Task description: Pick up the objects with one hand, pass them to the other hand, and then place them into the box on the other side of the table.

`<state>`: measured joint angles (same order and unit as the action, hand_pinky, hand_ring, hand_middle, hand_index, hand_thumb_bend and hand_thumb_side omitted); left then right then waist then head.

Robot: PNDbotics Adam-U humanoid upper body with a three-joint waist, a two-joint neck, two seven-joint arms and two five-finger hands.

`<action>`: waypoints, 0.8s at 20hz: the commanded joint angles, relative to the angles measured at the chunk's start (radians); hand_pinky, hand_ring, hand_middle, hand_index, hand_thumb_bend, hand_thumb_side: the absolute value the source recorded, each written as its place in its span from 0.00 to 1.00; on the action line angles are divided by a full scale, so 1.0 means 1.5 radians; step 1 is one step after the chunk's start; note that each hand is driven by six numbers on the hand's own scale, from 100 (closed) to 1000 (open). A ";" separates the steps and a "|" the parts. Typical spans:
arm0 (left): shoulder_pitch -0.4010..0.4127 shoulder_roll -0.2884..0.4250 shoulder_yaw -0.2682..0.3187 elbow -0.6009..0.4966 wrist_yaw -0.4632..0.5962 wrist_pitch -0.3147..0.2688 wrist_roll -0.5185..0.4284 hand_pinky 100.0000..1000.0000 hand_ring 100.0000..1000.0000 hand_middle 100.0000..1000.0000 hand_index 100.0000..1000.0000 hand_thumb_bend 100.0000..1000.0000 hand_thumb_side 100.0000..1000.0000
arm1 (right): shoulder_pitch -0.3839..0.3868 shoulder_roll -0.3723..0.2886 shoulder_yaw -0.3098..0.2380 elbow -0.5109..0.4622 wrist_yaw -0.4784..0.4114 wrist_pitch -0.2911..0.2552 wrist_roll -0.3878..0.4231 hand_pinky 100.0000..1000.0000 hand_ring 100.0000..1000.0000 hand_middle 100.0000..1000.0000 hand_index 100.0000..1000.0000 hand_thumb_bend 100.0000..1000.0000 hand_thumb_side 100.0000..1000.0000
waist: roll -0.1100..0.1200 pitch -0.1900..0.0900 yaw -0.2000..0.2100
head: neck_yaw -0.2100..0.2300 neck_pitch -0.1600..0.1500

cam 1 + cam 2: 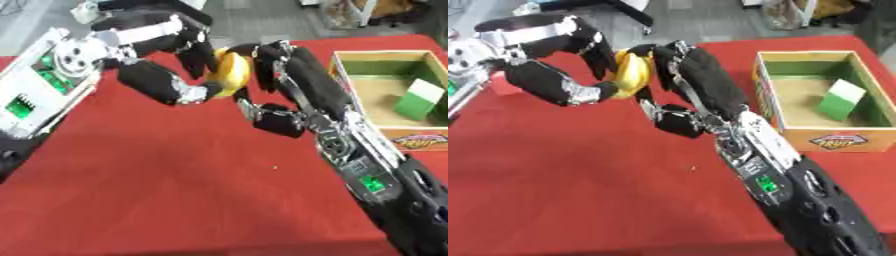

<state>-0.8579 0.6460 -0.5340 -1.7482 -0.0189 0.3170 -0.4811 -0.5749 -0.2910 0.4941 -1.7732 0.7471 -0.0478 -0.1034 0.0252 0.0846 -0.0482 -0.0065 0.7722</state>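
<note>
Green block (839, 100) inside box (808, 56)

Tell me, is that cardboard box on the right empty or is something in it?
Not empty. The box holds a green and white block, sitting tilted near its right wall. The rest of its floor shows bare.

floor (262, 22): grey | table (175, 190): red cloth | clutter far edge, blurry

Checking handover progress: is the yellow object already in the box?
No: the yellow object sits between the left hand and right hand over the table, while the box holds only a green block.
</note>
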 commanded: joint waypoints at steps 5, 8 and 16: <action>0.005 0.039 0.058 0.015 -0.049 -0.031 0.001 0.72 0.57 0.48 0.56 0.39 0.44 | -0.011 -0.032 -0.024 -0.024 -0.042 0.010 -0.013 0.48 0.19 0.18 0.27 0.00 0.00 | 0.006 -0.008 -0.002 | -0.001 -0.001; 0.017 0.056 0.092 0.017 -0.066 -0.045 0.012 0.72 0.58 0.49 0.57 0.42 0.48 | -0.015 -0.058 -0.037 -0.044 -0.080 0.029 -0.009 0.48 0.19 0.18 0.27 0.00 0.00 | 0.006 -0.008 -0.001 | -0.001 -0.001; 0.092 0.099 0.185 0.000 -0.066 -0.054 0.104 0.72 0.58 0.48 0.56 0.42 0.50 | -0.003 -0.166 -0.115 -0.103 -0.118 0.087 -0.028 0.48 0.20 0.19 0.27 0.00 0.00 | 0.003 -0.006 0.000 | -0.004 -0.001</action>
<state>-0.7094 0.7542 -0.2932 -1.7317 -0.1193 0.2360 -0.3489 -0.5690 -0.4941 0.3535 -1.9004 0.5724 0.0680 -0.1367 0.0252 0.0846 -0.0486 -0.0108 0.7722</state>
